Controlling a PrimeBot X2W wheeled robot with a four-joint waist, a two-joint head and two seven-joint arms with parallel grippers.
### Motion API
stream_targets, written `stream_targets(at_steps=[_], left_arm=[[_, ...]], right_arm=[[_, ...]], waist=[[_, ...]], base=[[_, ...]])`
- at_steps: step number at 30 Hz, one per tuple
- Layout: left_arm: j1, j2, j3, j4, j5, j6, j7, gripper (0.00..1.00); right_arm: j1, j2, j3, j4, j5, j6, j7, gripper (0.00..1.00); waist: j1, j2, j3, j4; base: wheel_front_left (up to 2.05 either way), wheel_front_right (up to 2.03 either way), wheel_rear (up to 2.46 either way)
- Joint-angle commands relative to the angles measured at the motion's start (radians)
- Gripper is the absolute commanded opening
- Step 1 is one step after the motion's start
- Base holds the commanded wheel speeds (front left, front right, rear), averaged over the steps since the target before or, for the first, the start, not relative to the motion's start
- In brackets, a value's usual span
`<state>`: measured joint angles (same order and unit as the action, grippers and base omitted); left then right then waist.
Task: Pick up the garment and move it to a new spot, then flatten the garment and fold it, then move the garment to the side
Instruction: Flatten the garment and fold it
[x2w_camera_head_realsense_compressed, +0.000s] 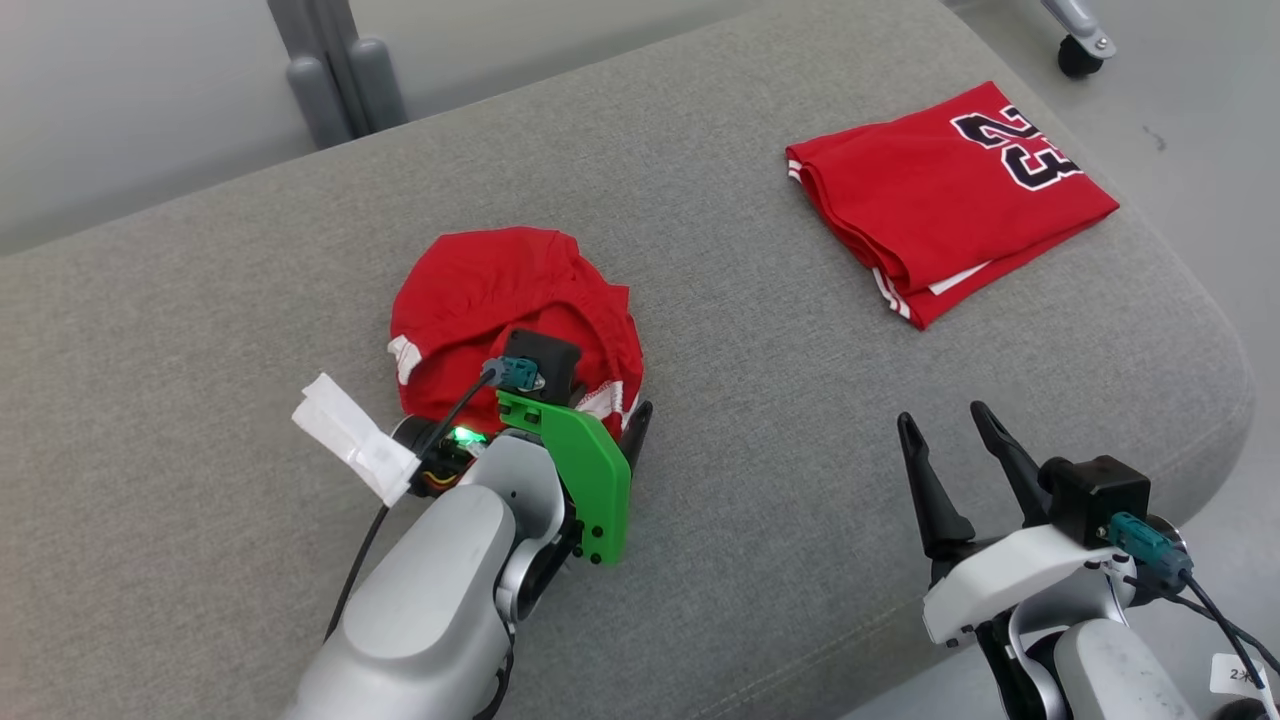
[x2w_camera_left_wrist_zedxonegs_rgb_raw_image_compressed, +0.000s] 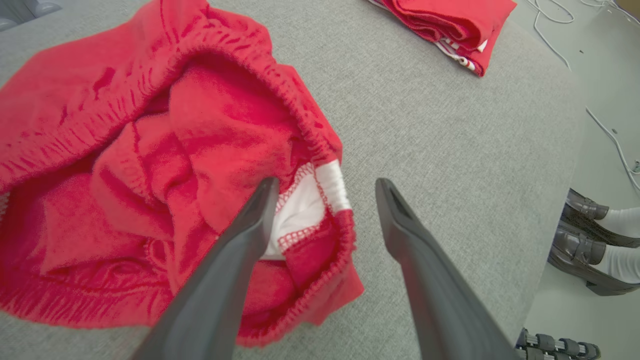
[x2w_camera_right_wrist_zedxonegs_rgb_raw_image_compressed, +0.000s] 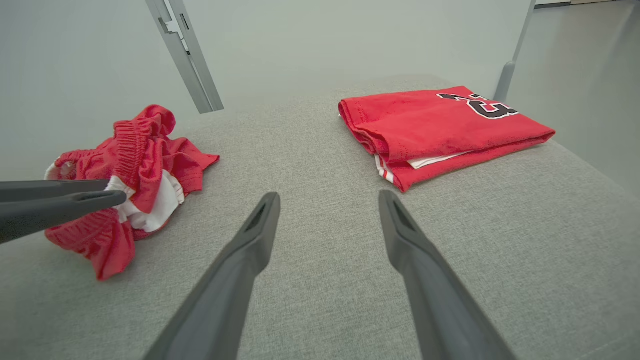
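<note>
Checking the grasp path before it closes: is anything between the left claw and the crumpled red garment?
Nothing visible stands between them. The left claw is open and straddles the white-trimmed hem of the crumpled red garment, with bare grey cushion on its other side. The folded jersey lies well apart, across the cushion.

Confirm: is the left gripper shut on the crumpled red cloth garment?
No, the left gripper is open in its wrist view, one finger over the crumpled red cloth garment, the other over the grey fabric cushion.
</note>
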<state>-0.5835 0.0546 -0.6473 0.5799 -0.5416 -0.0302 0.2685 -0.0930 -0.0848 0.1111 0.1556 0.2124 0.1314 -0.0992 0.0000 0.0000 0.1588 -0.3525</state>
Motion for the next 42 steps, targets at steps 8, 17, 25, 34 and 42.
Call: stream_targets(at_steps=[8, 17, 25, 34, 42], left_arm=[[-0.031, 0.000, -0.030, 0.032, -0.002, 0.014, 0.033, 0.55], [-0.094, -0.002, -0.014, 0.002, -0.059, -0.029, -0.070, 0.00], [-0.272, -0.003, -0.009, -0.142, -0.176, -0.052, -0.201, 0.00], [-0.322, -0.002, -0.029, -0.230, -0.378, -0.029, -0.312, 0.00], [-0.062, 0.102, -0.075, -0.189, -0.449, -0.018, -0.227, 0.00]], right_arm=[[-0.020, 0.004, 0.002, 0.014, 0.001, -0.002, -0.017, 1.00], [-0.015, 0.006, -0.012, 0.007, -0.012, -0.002, -0.013, 1.00], [-0.025, 0.007, -0.009, 0.006, -0.010, -0.002, -0.001, 1.00], [-0.014, 0.005, -0.013, 0.000, -0.008, -0.002, 0.000, 1.00], [-0.005, -0.001, -0.017, -0.004, -0.002, -0.002, -0.002, 1.00]], waist=[[0.0000, 0.0000, 0.020, -0.015], [0.0000, 0.0000, 0.021, 0.022], [0.0000, 0.0000, 0.007, 0.060], [0.0000, 0.0000, 0.001, 0.100], [0.0000, 0.0000, 0.013, 0.163]], base=[[0.00, 0.00, 0.00], [0.00, 0.00, 0.00], [0.00, 0.00, 0.00], [0.00, 0.00, 0.00], [0.00, 0.00, 0.00]])
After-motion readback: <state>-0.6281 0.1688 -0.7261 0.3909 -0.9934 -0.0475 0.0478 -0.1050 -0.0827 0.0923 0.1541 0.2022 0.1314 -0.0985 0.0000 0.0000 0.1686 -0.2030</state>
